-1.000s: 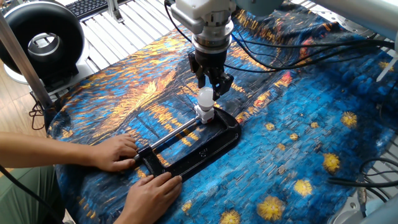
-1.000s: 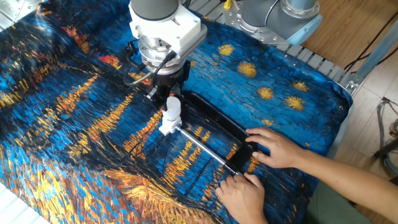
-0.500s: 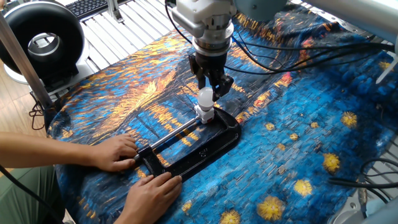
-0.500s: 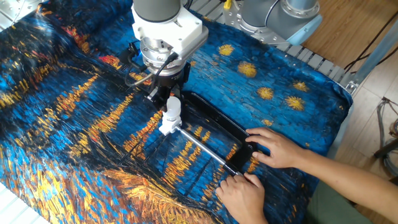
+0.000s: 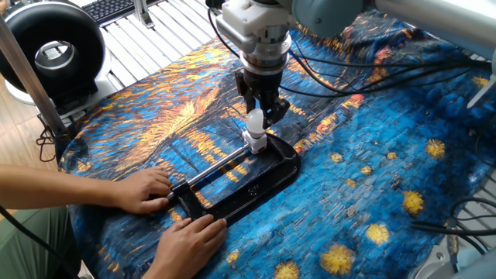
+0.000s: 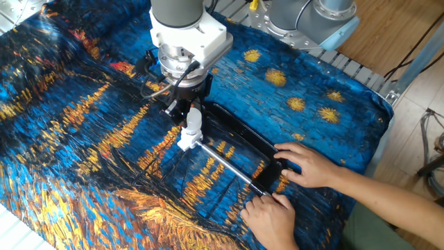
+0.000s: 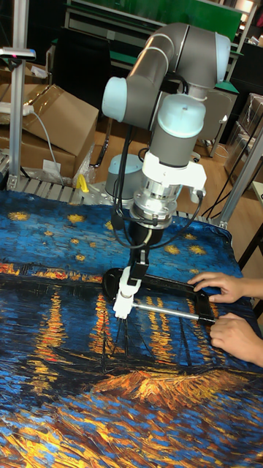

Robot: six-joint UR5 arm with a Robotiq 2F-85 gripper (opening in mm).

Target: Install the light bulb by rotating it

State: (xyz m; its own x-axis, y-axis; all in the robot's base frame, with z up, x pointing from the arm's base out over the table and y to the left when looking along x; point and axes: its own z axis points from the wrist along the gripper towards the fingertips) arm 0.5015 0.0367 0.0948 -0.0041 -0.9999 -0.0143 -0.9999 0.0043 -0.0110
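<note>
**Bulb Installation: Tool Engaged Over Socket**

**One fixed view.** The tool [image 5: 260, 115] is positioned directly above the light bulb [image 5: 255, 122], with its fingers closed against the bulb's sides. The bulb is seated upright on the white socket block [image 5: 255, 142], which is held at the far end of a black clamp frame [image 5: 256, 183] lying on the patterned cloth [image 5: 372, 170] that covers the desk. The clamp's near end is steadied by two human hands [image 5: 143, 191].

**The other fixed view.** The bulb [image 6: 193, 118] is seen just beneath the tool [image 6: 187, 109], again enclosed between the fingers. The metal rod [image 6: 225, 163] of the clamp runs from the socket block [image 6: 186, 138] toward the hands [image 6: 305, 163].

**Tall fixed view.** The bulb [image 7: 134, 276] is shown vertical under the tool [image 7: 139, 267], above the clamp frame [image 7: 168, 287].

**Hazards.** Cross-threading is judged possible if the bulb axis is tilted relative to the socket during rotation. Slippage of the fingers on the smooth frosted surface may result from insufficient grip. The socket block could be twisted out of the clamp if the frame is not held firmly. Cable wrap around the wrist is a further risk under prolonged rotation.
</note>
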